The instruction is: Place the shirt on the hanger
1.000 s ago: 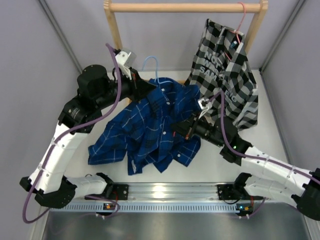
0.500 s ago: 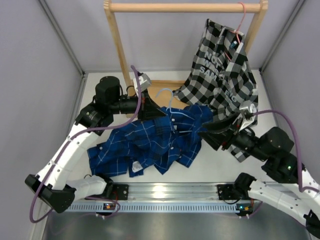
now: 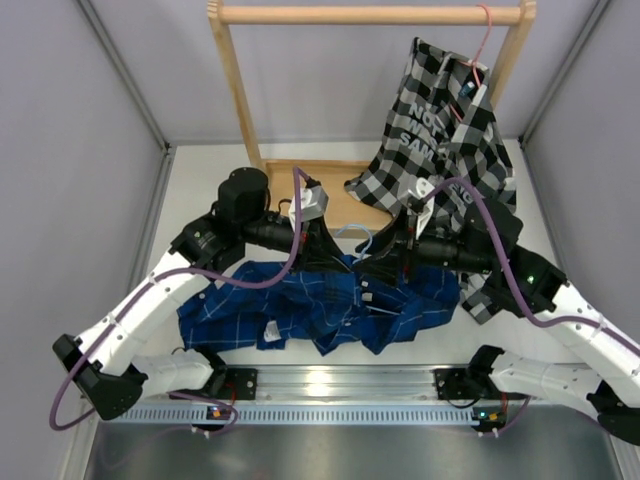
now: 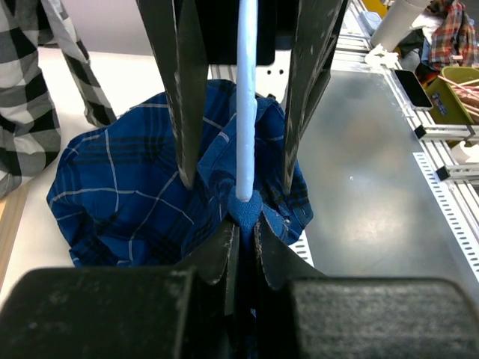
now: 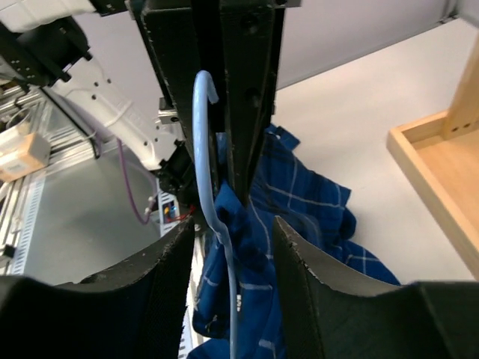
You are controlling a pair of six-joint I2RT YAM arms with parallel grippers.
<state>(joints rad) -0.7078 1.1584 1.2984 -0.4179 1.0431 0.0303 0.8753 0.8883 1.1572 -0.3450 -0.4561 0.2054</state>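
Observation:
The dark blue plaid shirt (image 3: 300,300) lies bunched on the table between the arms, with one part lifted. My left gripper (image 3: 325,245) is shut on that raised fold of the shirt (image 4: 127,187), jaws pressed on the cloth (image 4: 245,228). The light-blue wire hanger (image 4: 246,112) rises from that fold. My right gripper (image 3: 385,250) faces the left one, open, its fingers (image 5: 150,292) on either side of the hanger (image 5: 200,142) and the hanging shirt (image 5: 299,202) without touching them. The hanger's hook (image 3: 356,236) shows between the two grippers.
A wooden rack (image 3: 370,14) stands at the back on its wooden base (image 3: 320,185). A black-and-white checked shirt (image 3: 450,140) hangs from it on a pink hanger (image 3: 484,40), just behind my right arm. A metal rail (image 3: 330,385) runs along the near edge.
The right gripper let go of the shirt, opened and swung up to face the left one. The left gripper carried the shirt and hanger from back left to the centre.

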